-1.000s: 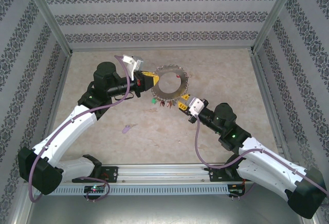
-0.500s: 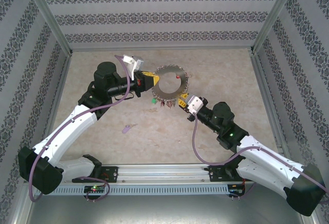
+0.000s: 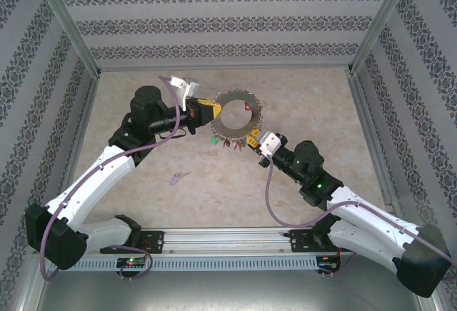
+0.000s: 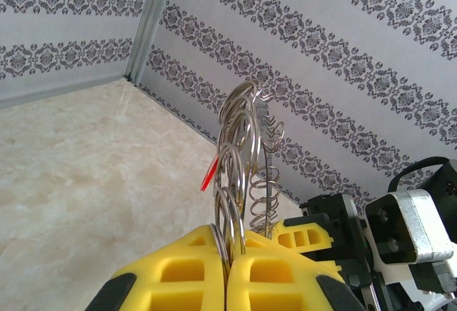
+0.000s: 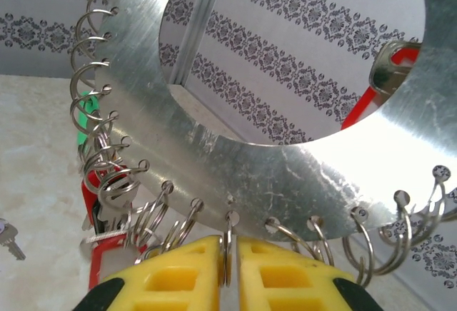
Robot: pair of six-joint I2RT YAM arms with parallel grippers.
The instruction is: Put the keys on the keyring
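The flat brushed-grey metal ring point(image 5: 235, 161) carries silver wire loops point(image 5: 91, 75). A red-headed key point(image 5: 91, 198) and a green-headed key point(image 5: 86, 109) hang at its eight o'clock. Both grippers' fingers point(image 4: 207, 272) are yellow. The bench point(image 3: 307, 97) is beige with marble veining, and the walls point(image 3: 228, 22) are pale grey with dark damask bands.

Beige marbled table point(image 3: 314, 104), one lilac key point(image 3: 176, 178) loose on its near-left part.

One keyring point(image 3: 239, 100), two pincers point(image 3: 211, 113) point(image 3: 252, 138), one lilac key point(image 3: 176, 177), one green key point(image 3: 213, 140), at least two red keys point(image 3: 245, 109) point(image 5: 89, 197).
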